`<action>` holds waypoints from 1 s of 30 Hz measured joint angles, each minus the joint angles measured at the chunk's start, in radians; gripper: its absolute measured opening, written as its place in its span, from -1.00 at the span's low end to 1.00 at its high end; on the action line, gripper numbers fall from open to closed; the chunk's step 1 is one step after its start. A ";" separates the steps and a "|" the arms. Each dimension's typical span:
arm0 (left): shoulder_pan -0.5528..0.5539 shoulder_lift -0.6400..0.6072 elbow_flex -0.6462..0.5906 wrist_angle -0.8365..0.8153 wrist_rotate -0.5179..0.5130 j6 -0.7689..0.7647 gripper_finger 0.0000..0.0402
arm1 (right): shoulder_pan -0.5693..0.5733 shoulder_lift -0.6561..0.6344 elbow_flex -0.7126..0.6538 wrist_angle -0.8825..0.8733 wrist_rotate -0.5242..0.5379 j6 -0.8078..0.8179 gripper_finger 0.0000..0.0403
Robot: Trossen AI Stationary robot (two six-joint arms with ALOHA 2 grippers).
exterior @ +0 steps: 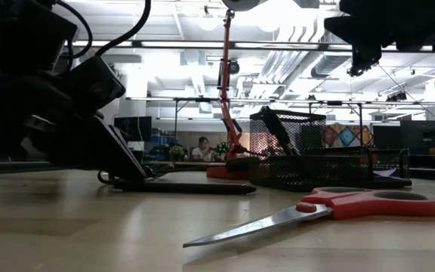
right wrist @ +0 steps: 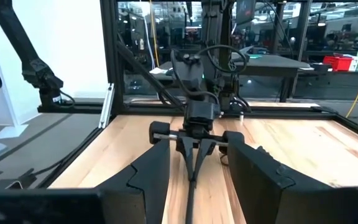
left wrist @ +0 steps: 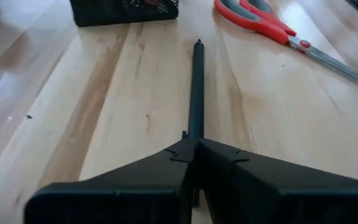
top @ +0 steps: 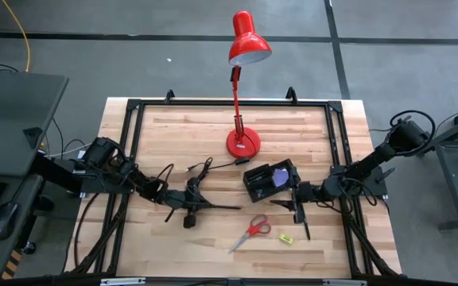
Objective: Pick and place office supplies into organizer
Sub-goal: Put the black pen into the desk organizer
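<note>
A thin black pen (left wrist: 196,93) sticks out forward from my left gripper (left wrist: 194,144), which is shut on it left of the table's middle (top: 199,205). The pen points toward the table's right. The black mesh organizer (top: 269,181) stands right of the middle, with a purple sticky-note pad (top: 280,178) inside. Red-handled scissors (top: 250,231) and a small yellow-green piece (top: 285,237) lie flat on the wood nearer the front edge. My right gripper (top: 291,213) hovers open beside the organizer's near side, facing the left gripper, with nothing between its fingers. My left gripper pinches the pen's rear end (left wrist: 195,129) between its two fingertips. The fingers come slanting down from the table's left and lie along the pen, not across it. The pen runs level just at the table top (exterior: 195,187); whether it rests on the wood I cannot tell.
A red desk lamp (top: 243,143) stands on its round base behind the organizer. A thin black cable (top: 201,168) lies coiled behind my left gripper. A black metal frame (top: 229,102) runs round the table. Bare wood lies along the front edge, left of the scissors.
</note>
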 joint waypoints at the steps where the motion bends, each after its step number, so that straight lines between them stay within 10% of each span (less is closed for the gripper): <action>1: 0.000 -0.003 0.000 -0.002 0.005 0.000 -0.92 | 0.000 0.000 0.000 -0.005 0.000 0.000 -0.24; 16: -0.002 -0.029 0.005 0.129 0.041 0.026 -0.08 | 0.001 0.038 0.001 0.004 -0.028 0.079 -0.24; 30: -0.002 -0.045 0.003 0.353 0.183 0.136 -0.09 | 0.003 0.586 0.411 -0.028 -0.079 0.111 -0.24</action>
